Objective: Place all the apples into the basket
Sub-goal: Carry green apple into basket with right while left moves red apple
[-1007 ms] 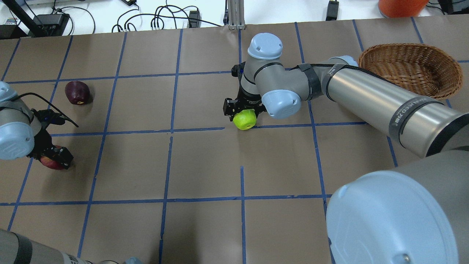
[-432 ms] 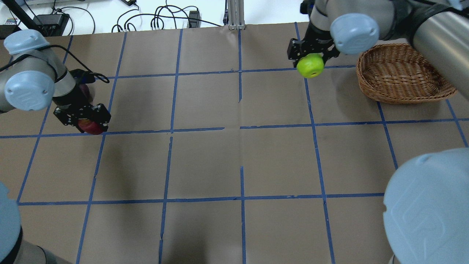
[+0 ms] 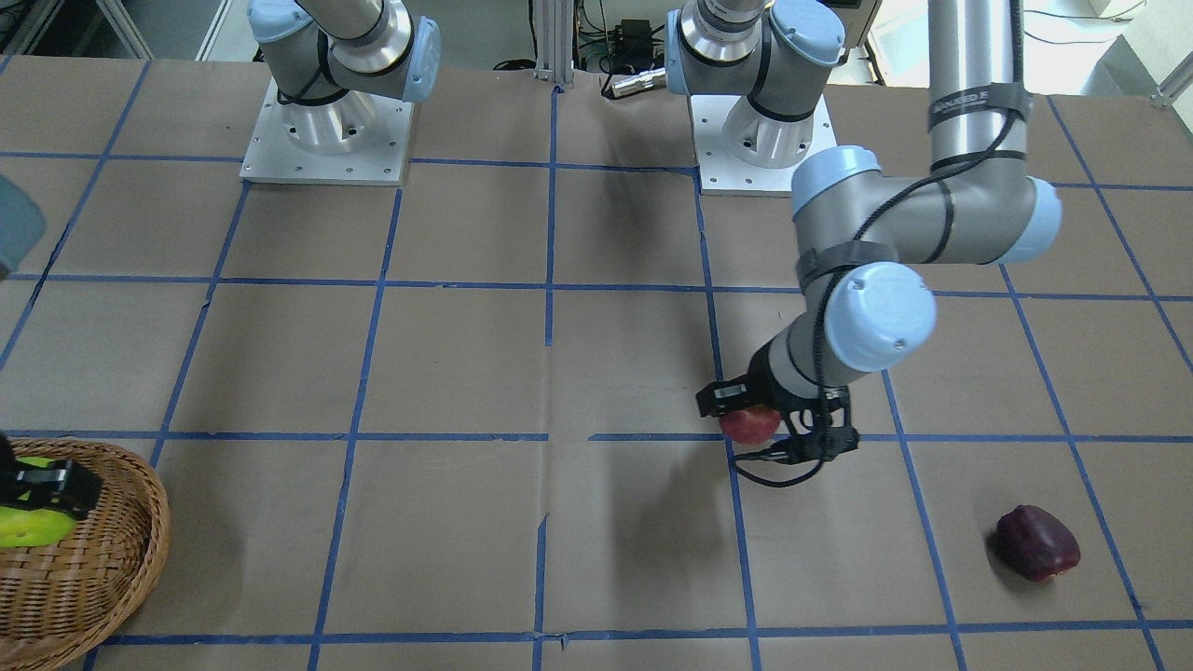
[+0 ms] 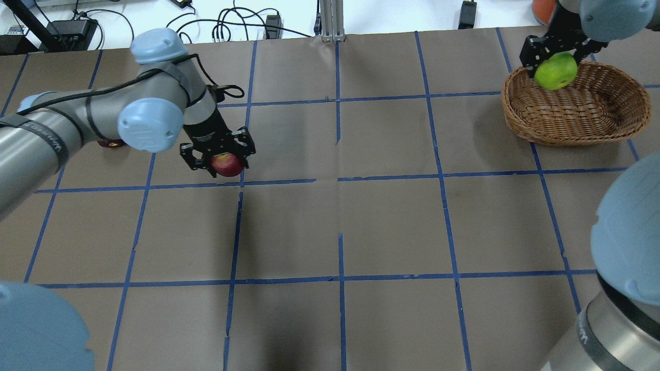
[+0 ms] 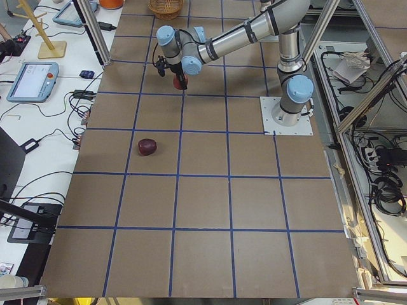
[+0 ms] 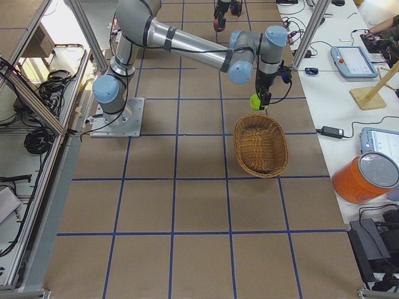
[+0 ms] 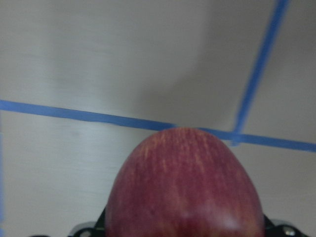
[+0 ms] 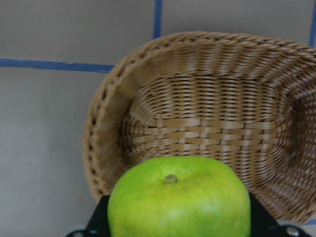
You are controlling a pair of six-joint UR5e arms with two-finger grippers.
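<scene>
Two arms share our taped table. We see the wicker basket at its far right corner. Our right gripper hangs over the basket's rim, clamped on the yellow-green apple. Our left gripper squeezes the red apple left of centre. We find the maroon apple lying on the table, well apart from the basket

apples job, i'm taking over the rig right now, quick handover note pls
Left end effector: shut on the red apple, held clear of the table, left of centre.
Right end effector: shut on the green apple, over the basket rim, not released.
Dark apple: loose on the table, far left.
Done: no apple in the basket yet.
Left: drop green, carry red across, then fetch the dark one.
</scene>
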